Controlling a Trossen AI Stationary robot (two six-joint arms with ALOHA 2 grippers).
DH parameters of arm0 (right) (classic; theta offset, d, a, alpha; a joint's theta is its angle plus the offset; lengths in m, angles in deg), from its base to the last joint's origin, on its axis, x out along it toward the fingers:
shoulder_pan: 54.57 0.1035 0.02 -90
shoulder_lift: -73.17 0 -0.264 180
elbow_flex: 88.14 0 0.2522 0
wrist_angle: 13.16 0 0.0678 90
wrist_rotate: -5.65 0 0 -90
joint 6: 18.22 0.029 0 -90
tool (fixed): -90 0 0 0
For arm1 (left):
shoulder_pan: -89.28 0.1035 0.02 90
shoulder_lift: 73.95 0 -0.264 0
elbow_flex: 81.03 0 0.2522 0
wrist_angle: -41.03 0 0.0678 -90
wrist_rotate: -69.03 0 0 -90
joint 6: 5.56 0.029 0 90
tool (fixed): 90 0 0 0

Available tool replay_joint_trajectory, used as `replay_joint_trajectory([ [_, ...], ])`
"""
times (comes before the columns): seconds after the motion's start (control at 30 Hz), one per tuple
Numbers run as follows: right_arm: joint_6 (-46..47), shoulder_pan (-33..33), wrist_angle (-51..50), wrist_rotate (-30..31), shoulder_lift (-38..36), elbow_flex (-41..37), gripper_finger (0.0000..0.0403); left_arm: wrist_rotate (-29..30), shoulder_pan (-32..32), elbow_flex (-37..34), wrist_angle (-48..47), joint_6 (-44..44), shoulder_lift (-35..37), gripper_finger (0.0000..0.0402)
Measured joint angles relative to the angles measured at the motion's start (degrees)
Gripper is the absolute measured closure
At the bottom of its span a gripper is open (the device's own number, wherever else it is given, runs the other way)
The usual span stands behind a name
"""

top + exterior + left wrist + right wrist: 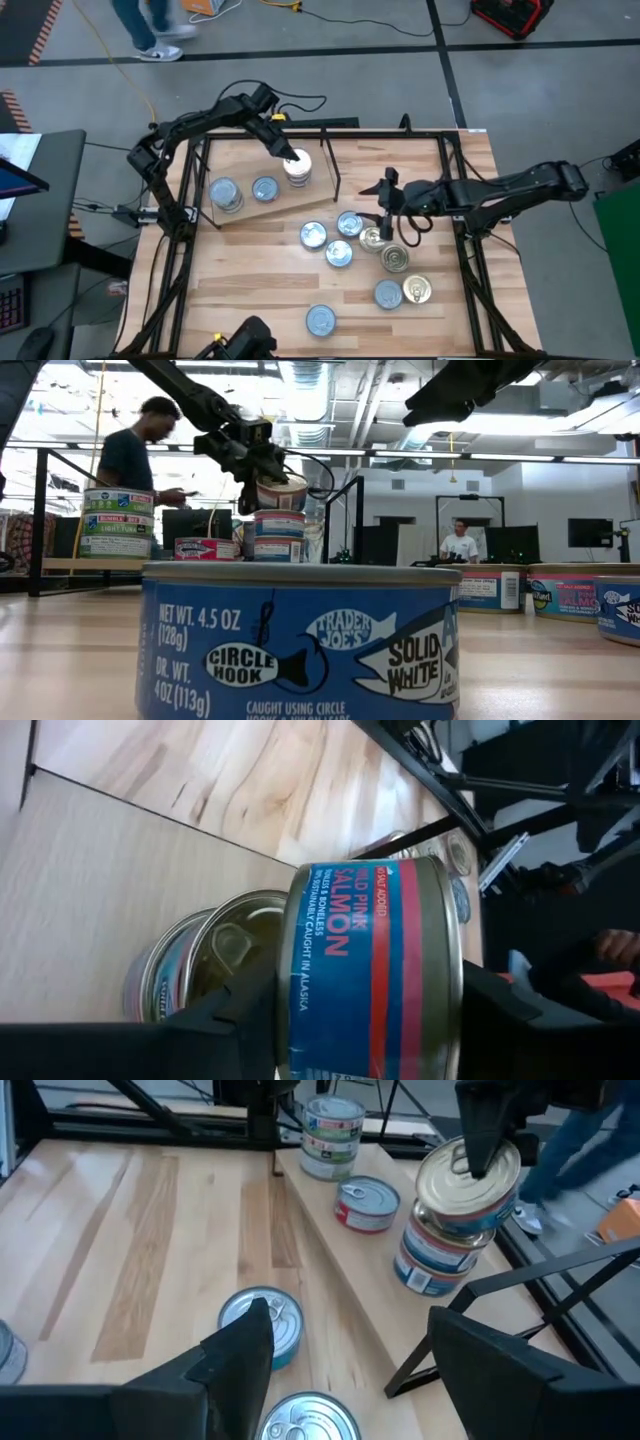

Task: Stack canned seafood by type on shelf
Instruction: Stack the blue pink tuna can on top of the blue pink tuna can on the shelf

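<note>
The plywood shelf (250, 205) lies at the table's far left and carries several tins. My left gripper (293, 158) is opening around a blue-and-red salmon tin (370, 970) over a stack of two tins (432, 1252) at the shelf's right end. A stack of three green-labelled tins (332, 1125) and a single red-labelled tin (367, 1202) also stand on the shelf. My right gripper (385, 200) hangs open and empty over the table's middle, beside loose tins (345, 240). My left gripper is opening around the salmon tin, its two fingers at the flat ends. One finger (472, 1140) lies on the gold lid (455, 1180), coming down from above; the finger on the underside is hidden by the tin. The tin is tilted (283, 490), its low edge right at the stack's top.
Several loose tins lie on the butcher-block top at the middle and near right (400, 275), and one blue tin (300, 640) stands close to the low camera. Thin black rods (335, 165) stand by the shelf. People (135, 455) are in the room behind the table.
</note>
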Motion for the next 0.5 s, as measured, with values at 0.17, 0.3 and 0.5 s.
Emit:
replay_joint_trajectory([
  [0.17,-0.25,-0.11,0.46,0.00,2.35,0.00,0.0111,2.22,-0.53,-0.09,-0.37,0.50,-0.17,0.0149],
  [0.3,-0.27,-0.11,0.68,0.00,2.68,-0.02,0.0111,2.89,-0.60,-0.09,-0.51,3.09,-0.17,0.0116],
  [0.5,-0.26,-0.04,0.94,0.00,2.40,-0.02,0.0111,4.85,-0.60,-0.09,-0.38,7.89,0.82,0.0080],
])
